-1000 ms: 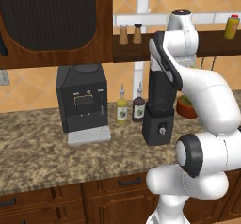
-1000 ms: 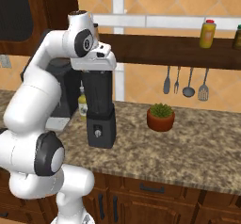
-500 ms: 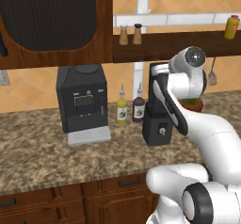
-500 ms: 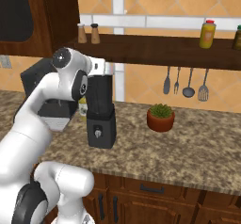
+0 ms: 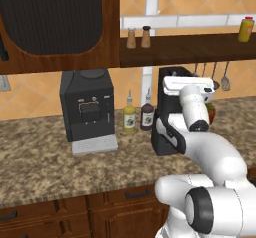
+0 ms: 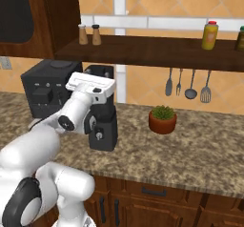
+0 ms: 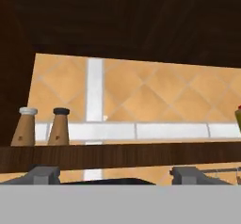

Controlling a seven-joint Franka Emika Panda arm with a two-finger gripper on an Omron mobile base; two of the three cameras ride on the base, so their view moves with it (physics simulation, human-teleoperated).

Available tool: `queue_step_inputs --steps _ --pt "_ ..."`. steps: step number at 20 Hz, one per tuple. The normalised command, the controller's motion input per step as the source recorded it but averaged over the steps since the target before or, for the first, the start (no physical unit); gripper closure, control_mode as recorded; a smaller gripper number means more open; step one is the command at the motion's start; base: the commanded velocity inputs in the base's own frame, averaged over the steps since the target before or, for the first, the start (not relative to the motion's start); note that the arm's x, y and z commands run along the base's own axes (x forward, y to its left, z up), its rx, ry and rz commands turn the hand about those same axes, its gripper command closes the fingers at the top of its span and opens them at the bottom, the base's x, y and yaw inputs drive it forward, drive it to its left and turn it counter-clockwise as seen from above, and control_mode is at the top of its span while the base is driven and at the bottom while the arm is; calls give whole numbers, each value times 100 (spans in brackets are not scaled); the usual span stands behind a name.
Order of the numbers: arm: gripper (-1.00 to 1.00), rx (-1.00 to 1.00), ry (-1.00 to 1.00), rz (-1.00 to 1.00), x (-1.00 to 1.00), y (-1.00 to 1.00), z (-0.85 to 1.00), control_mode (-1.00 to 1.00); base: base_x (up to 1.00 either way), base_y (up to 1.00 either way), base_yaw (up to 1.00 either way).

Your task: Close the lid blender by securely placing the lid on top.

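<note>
Since half a second ago the arm has folded lower, and its white hand now sits level with the top of the blender (image 5: 167, 114) rather than above and to the side.

In the left base view the hand's flat white head lies across the blender's upper jar, hiding part of it. The coffee machine (image 5: 85, 109) stands well to the left, and two bottles (image 5: 138, 114) sit between it and the blender.

In the right base view the blender (image 6: 106, 126) stands just behind the hand, its silver knob showing below. The potted plant (image 6: 162, 119) sits well apart to the right, with utensils (image 6: 187, 84) hanging on the wall above it.

In the hand view the two fingertips (image 7: 43, 174) rise spread wide apart, with nothing seen between them but a dark edge low in the gap. I cannot tell whether that is the lid. Beyond the fingers, salt and pepper shakers (image 7: 41, 126) stand on the wooden shelf (image 7: 122, 155).
</note>
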Motion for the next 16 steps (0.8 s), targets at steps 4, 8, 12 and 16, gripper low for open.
queue_step_inputs --steps 4,8,12,16 --pt "-100 -8 63 0 -100 -37 3 -100 0 0 0" --pt "-100 -10 65 0 -100 -37 0 -100 0 0 0" --pt "-100 -5 60 0 -100 -38 5 -100 0 0 0" --pt "-100 0 43 0 -99 -40 9 -100 0 0 0"
